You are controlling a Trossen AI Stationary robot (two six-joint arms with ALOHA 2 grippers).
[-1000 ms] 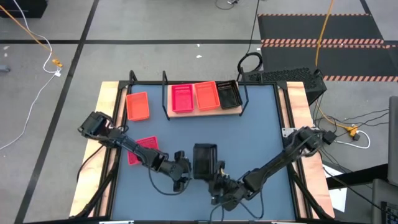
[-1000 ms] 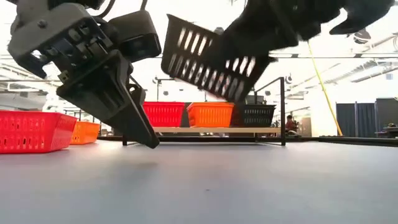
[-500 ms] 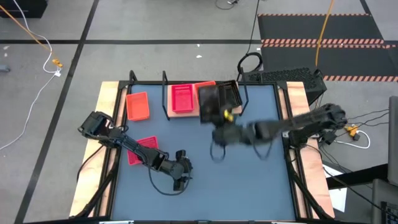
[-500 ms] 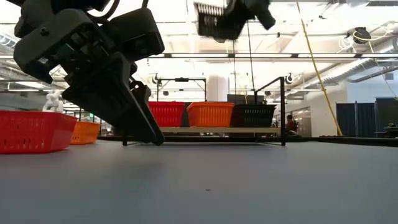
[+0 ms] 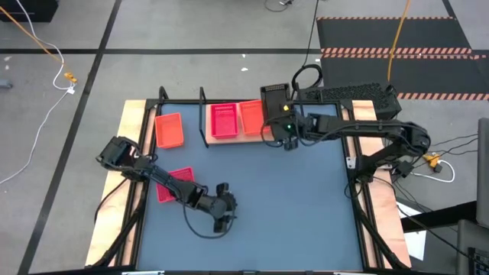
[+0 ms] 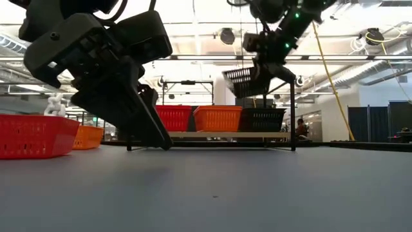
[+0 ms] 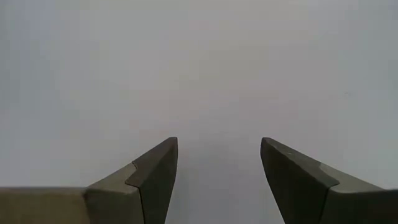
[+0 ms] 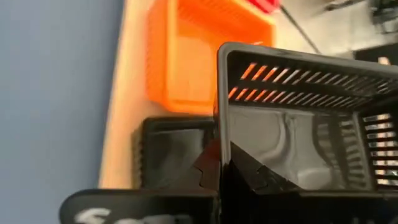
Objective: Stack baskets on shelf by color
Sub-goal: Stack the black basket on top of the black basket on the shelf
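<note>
Two claws in view: right claw [image 5: 284,136] clamped on a black basket [image 5: 274,101], held in the air above another black basket [image 6: 262,120] at the shelf [image 5: 252,137] end, beside orange [image 5: 250,117] and red [image 5: 223,121] ones. Left claw [image 5: 221,221] partly open, empty, low over the blue table [image 5: 306,198], near a loose red basket [image 5: 174,183]

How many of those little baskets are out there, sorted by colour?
Orange: 2, one on the shelf at, one on the table's left at.
Pinkish-red: 2, one on the shelf, one near the left arm.
Black: 2, one on the shelf, one held above it by the right gripper, at.
Total: 6 baskets.
</note>
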